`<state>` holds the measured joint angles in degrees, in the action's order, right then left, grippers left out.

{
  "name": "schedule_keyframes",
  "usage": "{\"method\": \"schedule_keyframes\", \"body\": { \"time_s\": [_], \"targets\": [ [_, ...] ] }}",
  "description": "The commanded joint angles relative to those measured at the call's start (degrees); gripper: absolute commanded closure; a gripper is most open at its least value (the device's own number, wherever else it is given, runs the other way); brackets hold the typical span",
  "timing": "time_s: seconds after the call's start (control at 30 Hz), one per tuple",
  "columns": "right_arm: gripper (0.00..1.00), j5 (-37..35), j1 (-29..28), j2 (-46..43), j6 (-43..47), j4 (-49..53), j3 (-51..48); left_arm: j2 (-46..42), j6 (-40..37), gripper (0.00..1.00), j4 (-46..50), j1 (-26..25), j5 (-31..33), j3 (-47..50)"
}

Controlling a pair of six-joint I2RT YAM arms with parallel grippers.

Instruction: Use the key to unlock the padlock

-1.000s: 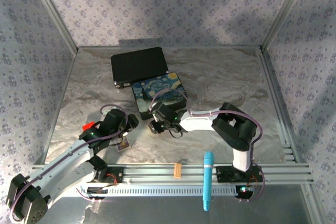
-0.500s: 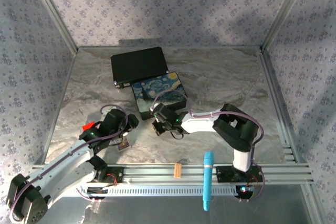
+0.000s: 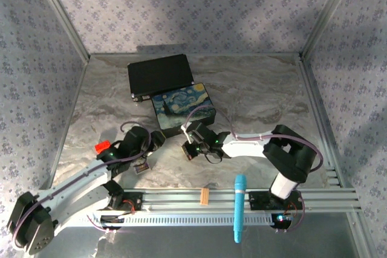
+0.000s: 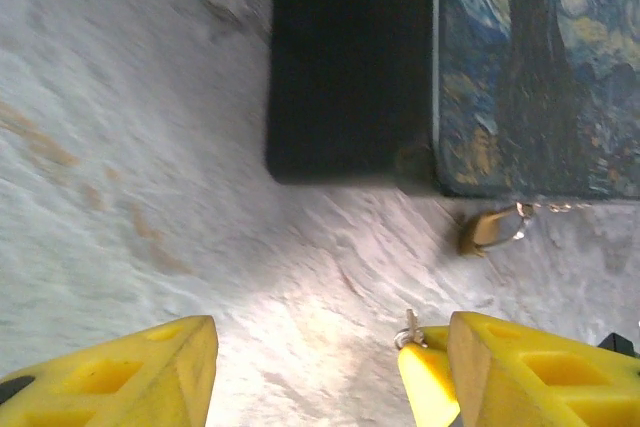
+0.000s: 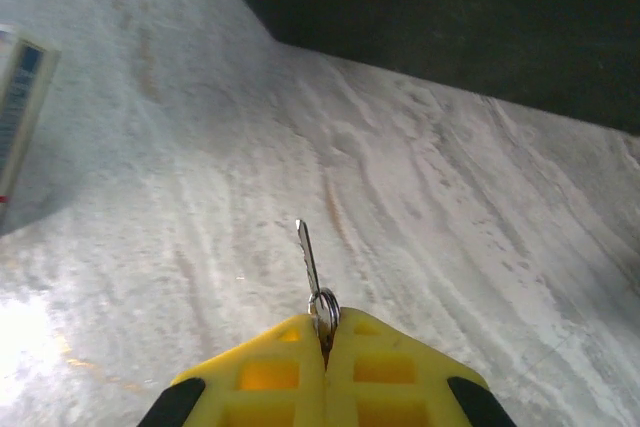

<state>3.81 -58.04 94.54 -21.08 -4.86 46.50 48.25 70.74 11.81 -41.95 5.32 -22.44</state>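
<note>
Working across from the left: one small red block (image 3: 102, 147) sits by my left arm, and the left gripper (image 4: 330, 347) has its yellow jaws spread with nothing between them, poised over the bare grey table (image 3: 254, 89). One small printed card (image 3: 142, 167) lies just beside it. Behind are two boxes, one flat black box (image 3: 159, 75) and one Starry-Night painted box (image 3: 184, 108), side by side and seemingly touching. The one tiny brass-gold padlock (image 4: 488, 231) with its thin silver shackle lies on the table right against the painted box's near edge, a fine chain (image 4: 552, 207) trailing from it, ahead and to the right of the left jaws. Further right, the right gripper (image 5: 322, 332) has its jaws pressed together on the ring end of the one slim metal key (image 5: 308, 257), blade pointing out over the table, apart from the padlock. To do this step well I'd close the left jaws on the padlock body first so it can't skid, turn its keyhole toward the right arm, then bring the blade in slowly and in line — the pinch is at the ring end, so I judge the key may pivot if it meets the brass off-axis. On the near rail (image 3: 169, 196) rest one small wooden block (image 3: 205, 196) and one blue pen-like stick (image 3: 239, 206)
</note>
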Motion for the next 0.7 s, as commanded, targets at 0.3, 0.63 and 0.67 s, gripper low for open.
{"method": "schedule_keyframes", "body": {
  "time_s": [0.3, 0.63, 0.67],
  "targets": [
    [0.98, -13.75, -6.42, -12.51, 0.60, -0.31, -6.04, 14.58, 14.36, 0.42, -15.12, -10.27, 3.02, -5.47],
    [0.98, -19.19, -8.12, -25.26, 0.39, 1.84, -12.48, 15.37, 14.00, 0.42, -12.32, -15.88, 10.02, -10.32],
    [0.98, -19.33, -8.10, -26.51, 0.87, 2.04, -12.89, 15.47, 13.60, 0.43, -11.89, -16.28, 10.36, -11.02]
  ]
}}
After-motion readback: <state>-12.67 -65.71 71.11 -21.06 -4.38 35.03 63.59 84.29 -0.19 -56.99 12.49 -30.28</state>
